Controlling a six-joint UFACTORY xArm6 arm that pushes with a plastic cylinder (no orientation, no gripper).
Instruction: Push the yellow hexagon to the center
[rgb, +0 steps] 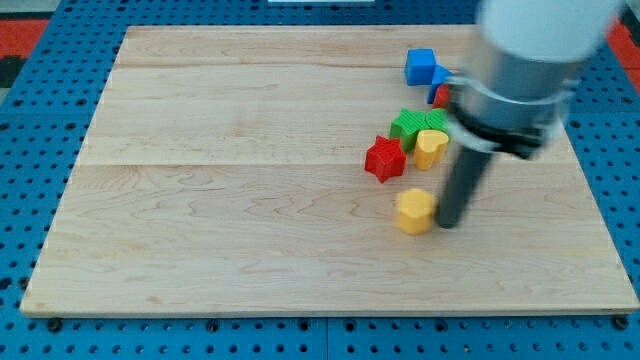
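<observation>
right of the surface (200, 250) centre, at about four o'clock, sits the yellow hexagon (414, 211); my tip (449, 222) touches its three o'clock side. no pincer exists. pushing is underway; next, drive toward ten o'clock, avoiding the red block (384, 158).

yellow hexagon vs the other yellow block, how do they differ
The yellow hexagon sits alone lower on the board, with my tip right beside it on the view's right; the yellow heart is packed against the green blocks higher up. The hexagon has flat sides and looks more orange; the heart is lobed and paler. Both are small and yellow.
</observation>
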